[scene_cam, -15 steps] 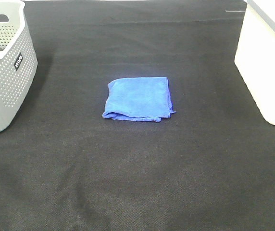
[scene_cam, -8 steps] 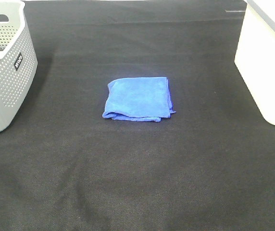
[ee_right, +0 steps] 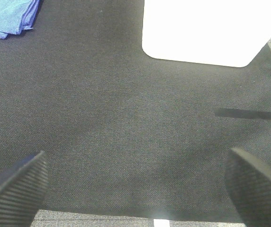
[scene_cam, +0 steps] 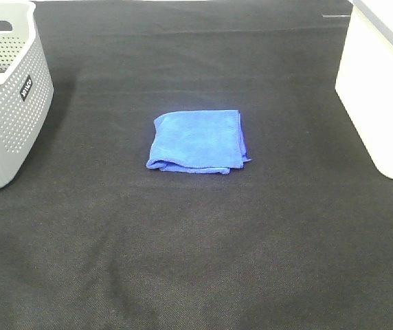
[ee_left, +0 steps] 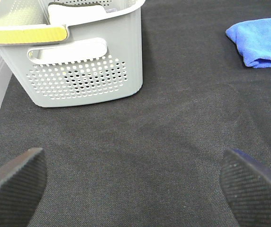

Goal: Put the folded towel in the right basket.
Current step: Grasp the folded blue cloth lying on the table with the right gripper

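- Overall, the black table covering (scene_cam: pixel 196 275) is recorded as the largest item; everything else rests on it.
- Baskets counted: two. One white, plain-walled right basket (scene_cam: pixel 382 103) stands at the right edge of the exterior view, partly cut off. One grey perforated left basket (scene_cam: pixel 11 117) stands at the left edge, with a small dark label (scene_cam: pixel 25 87) on its side.
- Towels counted: one. The folded blue towel (scene_cam: pixel 196 141) lies flat near the middle of the table, between the two baskets and well apart from both. It is outside the right basket.
- Towel orientation: the outline is nearly square, slightly wider than deep, so the long axis runs left to right in the exterior view. Stacked layer edges are seen along the near side and the right side; the near-right corner points toward the right basket.
- Compared with the frames from half a second and a full second before, no difference is noted: towel and baskets are in the same places.
- Grippers counted: two, each showing two dark ribbed fingertips, seen only in the wrist views.
- Left gripper (ee_left: pixel 133 187): jaws spread wide, nothing held, above bare cloth near the grey basket.
- Right gripper (ee_right: pixel 135 189): jaws spread wide, nothing held, above bare cloth near the white basket.
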Controlling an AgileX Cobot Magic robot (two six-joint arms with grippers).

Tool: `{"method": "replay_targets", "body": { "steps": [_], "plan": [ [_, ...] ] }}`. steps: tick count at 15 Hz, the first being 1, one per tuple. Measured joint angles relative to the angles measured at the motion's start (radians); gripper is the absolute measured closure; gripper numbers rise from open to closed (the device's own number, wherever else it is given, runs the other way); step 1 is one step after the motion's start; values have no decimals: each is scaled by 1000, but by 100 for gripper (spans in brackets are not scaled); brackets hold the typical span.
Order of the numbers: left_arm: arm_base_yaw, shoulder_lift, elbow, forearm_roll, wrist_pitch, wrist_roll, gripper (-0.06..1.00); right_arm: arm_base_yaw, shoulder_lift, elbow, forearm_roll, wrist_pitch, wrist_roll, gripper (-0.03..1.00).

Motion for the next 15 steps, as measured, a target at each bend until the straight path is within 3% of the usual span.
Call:
{"method": "replay_targets", "body": {
  "steps": [15],
  "plan": [
    [0,0,0,0,0,0,3,0,70,0,0,0,0,-1]
  ]
}}
